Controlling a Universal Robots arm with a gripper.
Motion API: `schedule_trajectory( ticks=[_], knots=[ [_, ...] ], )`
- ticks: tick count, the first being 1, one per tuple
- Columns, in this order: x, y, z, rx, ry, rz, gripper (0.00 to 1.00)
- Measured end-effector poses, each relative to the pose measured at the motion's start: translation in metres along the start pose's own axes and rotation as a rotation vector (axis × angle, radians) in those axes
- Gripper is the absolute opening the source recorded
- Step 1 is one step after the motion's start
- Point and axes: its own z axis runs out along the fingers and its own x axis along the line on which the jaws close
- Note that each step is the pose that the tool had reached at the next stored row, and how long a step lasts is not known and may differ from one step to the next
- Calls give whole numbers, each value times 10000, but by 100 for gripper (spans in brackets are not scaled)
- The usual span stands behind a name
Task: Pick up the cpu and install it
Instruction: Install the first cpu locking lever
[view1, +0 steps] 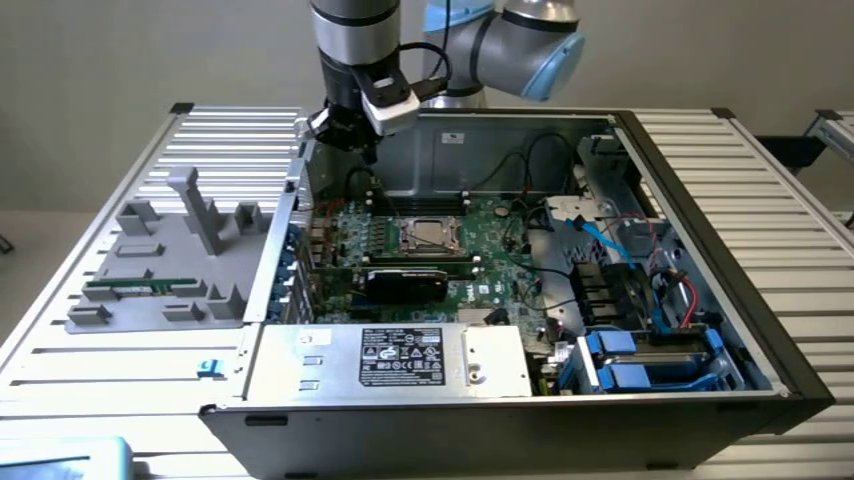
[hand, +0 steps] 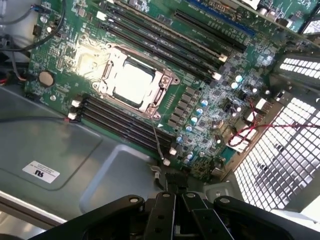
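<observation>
The cpu (view1: 427, 235) lies flat in its metal-framed socket in the middle of the green motherboard (view1: 501, 262), inside the open computer case (view1: 694, 250). In the wrist view the cpu (hand: 132, 80) shows a pale shiny top with the socket frame around it. My gripper (view1: 370, 152) hangs above the board near the case's rear wall, toward the exterior view's left of the socket and apart from it. Its black fingers (hand: 165, 200) are shut together with nothing between them.
A black graphics card (view1: 407, 280) stands just in front of the socket. The power supply (view1: 400, 360) fills the case's front left. Cables and blue drive bays (view1: 641, 355) crowd the exterior view's right. A grey fixture (view1: 160, 260) with a green memory stick (view1: 134, 287) lies outside the case.
</observation>
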Motion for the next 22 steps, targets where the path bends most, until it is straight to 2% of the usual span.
schedule_trajectory(
  ticks=[3,11,15,17,18,22],
  knots=[
    [-10,23,42,-10,26,90,11],
    [-26,64,173,-13,34,152,11],
    [-34,83,237,15,-24,181,11],
    [-36,89,247,53,-106,211,11],
    [-37,89,248,60,-125,219,11],
    [-42,106,301,74,-150,228,11]
  ],
)
